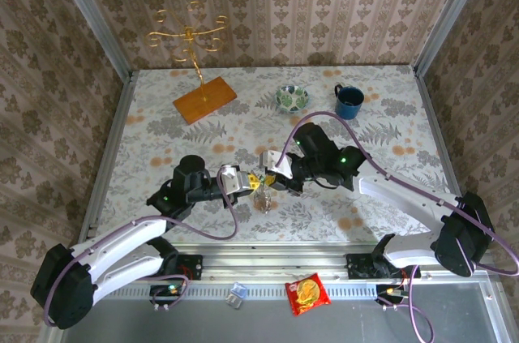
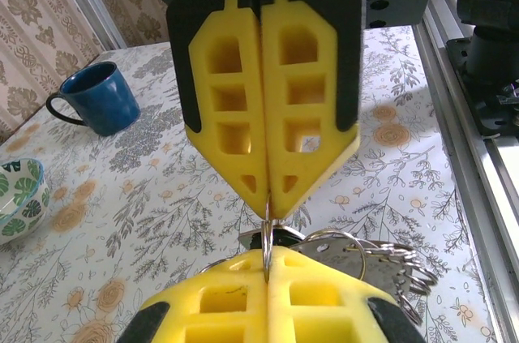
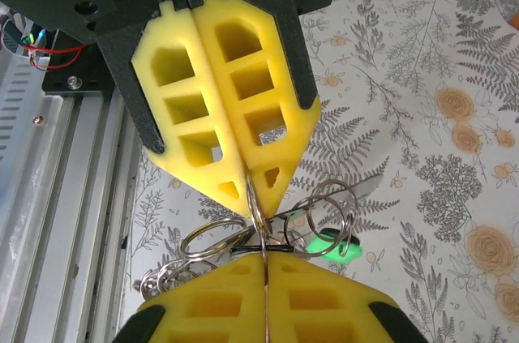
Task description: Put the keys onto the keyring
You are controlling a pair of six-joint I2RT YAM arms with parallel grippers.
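Left gripper (image 2: 266, 278) and right gripper (image 2: 268, 185) meet tip to tip above the floral tabletop (image 1: 162, 140), each clamped shut on the same thin keyring (image 3: 255, 213), which stands on edge between their yellow foam pads (image 2: 201, 108). A tangle of further rings (image 2: 381, 260) and a green tag (image 3: 328, 246) trails below; whether it rests on the tabletop is unclear. The keyring looks light, stiff and slick, springy steel that could twist out of soft foam, and the loose bunch will likely swing. The surest hold seems flat across the wire, clear of the split end.
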